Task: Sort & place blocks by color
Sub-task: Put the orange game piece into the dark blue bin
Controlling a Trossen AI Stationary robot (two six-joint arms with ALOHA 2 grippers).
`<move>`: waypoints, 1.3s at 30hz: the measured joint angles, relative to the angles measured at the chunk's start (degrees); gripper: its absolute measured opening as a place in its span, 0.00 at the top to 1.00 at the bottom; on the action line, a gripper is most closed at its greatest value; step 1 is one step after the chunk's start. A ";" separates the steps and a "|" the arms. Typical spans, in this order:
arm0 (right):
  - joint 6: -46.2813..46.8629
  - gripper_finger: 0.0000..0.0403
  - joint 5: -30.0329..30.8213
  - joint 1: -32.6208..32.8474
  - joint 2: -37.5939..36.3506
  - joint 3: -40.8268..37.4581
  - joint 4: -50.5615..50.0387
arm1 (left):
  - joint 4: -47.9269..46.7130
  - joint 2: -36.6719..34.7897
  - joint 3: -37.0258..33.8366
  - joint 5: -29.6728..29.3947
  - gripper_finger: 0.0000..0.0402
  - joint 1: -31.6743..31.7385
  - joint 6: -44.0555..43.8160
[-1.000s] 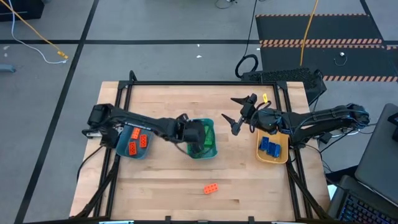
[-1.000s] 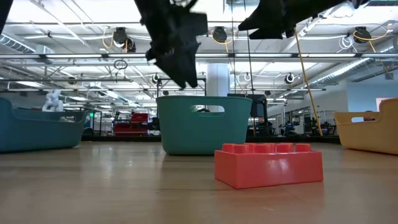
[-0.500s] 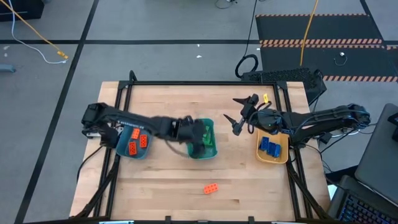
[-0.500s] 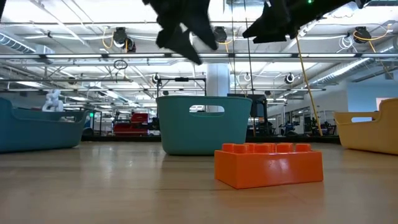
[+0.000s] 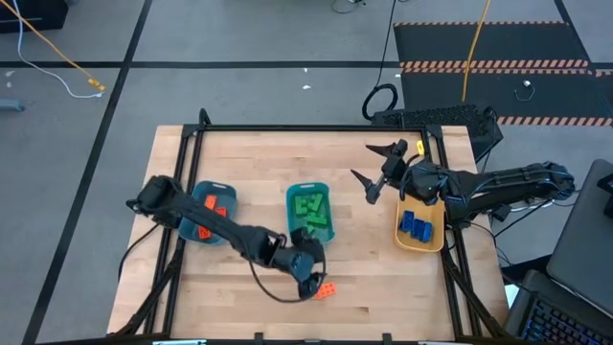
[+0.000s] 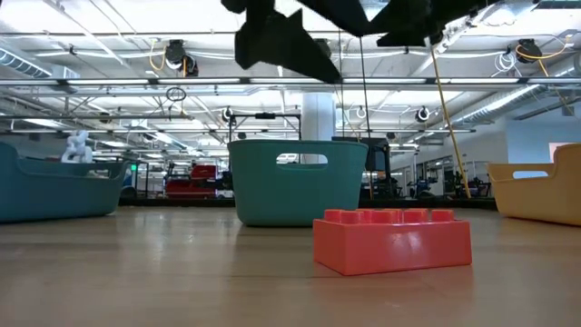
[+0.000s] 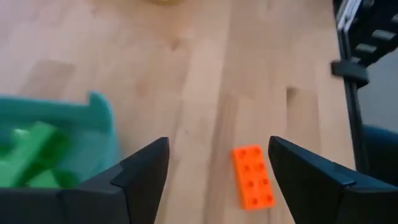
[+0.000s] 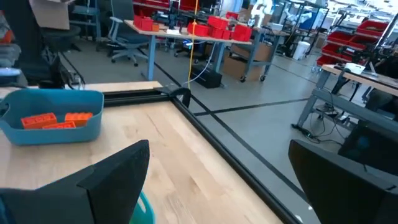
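left gripper (image 5: 308,279), jaws open and empty, hovers just beside the lone orange block (image 5: 325,290) lying flat on the worktop (image 5: 383,278), its long axis running away from the jaws; right gripper (image 5: 375,172), jaws open, waits well apart

A: Any lettering, labels or numbers legible?

B: None. Table (image 5: 249,163), bins, orange block (image 6: 392,239): all bare. Shelving in the room beyond the table carries nothing readable from here.

A: Noted. No readable signs.
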 joint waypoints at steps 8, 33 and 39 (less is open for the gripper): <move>-1.23 0.06 0.01 -0.52 -0.57 -0.02 1.02 | 5.12 6.95 0.03 0.40 0.32 -1.69 -0.36; -0.46 0.06 0.22 -1.62 -0.06 -0.02 -0.10 | 6.63 12.43 0.06 7.88 0.31 -3.34 -1.68; 0.04 0.06 0.20 -1.62 -0.06 -0.03 -0.48 | 7.19 13.29 0.12 7.77 0.31 -4.00 -1.86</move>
